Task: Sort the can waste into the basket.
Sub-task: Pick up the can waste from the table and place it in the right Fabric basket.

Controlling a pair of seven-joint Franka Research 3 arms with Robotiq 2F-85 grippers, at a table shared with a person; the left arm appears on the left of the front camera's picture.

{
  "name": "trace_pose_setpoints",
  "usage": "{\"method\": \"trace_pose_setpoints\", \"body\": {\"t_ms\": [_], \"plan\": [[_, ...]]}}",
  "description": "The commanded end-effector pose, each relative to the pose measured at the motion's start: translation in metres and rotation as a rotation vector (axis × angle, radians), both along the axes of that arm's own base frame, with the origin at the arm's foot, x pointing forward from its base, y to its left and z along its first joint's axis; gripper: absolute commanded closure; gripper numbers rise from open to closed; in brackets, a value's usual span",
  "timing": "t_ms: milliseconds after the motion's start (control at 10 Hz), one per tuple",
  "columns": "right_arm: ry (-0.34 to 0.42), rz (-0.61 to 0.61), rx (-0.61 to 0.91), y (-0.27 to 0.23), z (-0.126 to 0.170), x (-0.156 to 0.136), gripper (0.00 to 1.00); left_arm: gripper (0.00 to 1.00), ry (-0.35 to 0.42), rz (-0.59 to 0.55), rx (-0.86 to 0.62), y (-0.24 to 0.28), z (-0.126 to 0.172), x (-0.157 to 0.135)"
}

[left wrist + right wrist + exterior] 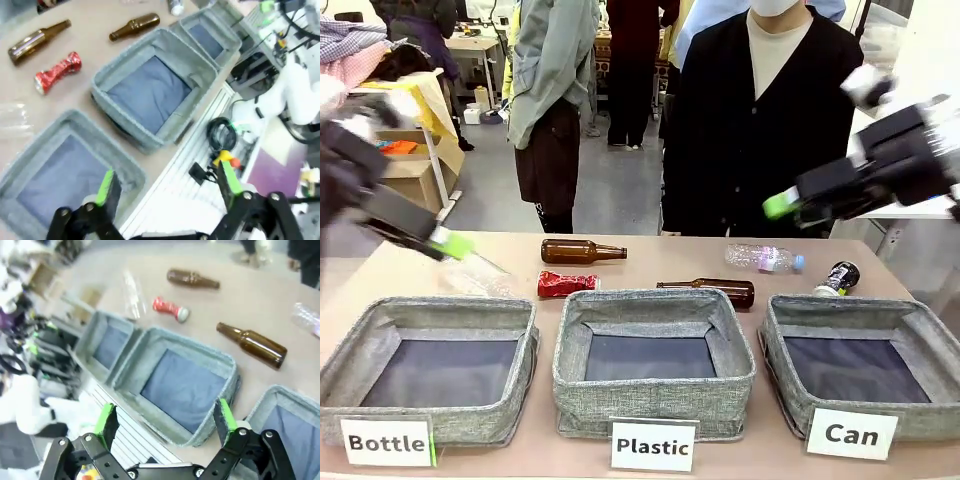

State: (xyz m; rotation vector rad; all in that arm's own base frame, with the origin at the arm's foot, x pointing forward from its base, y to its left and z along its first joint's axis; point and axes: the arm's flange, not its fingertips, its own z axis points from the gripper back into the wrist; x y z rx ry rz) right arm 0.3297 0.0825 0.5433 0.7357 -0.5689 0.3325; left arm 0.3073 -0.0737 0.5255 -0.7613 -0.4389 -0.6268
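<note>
Near right sits the grey "Can" basket [782, 375], 1 seemingly crushed black can [838, 277] just behind, 1 crumpled shiny red can [566, 284] farther left, left gripper [167, 180] and right gripper [165, 416] agape.

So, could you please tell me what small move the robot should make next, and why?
Probably lower the open, empty right gripper toward the crushed black metal can with blue-white markings. It lies on the table just behind the square grey woven basket labelled "Can", and that gripper hangs nearest to it. The crushed shiny red metal can lies farther left, for later.
</note>
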Motion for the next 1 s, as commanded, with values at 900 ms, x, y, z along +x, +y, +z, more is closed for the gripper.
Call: {"method": "trace_pose_setpoints", "body": {"t_ms": [900], "plan": [[-0.051,-0.675,0.547,-0.289,-0.016,-0.048,0.00,0.00,0.086,0.736,-0.617,0.291,-0.063,-0.040]]}}
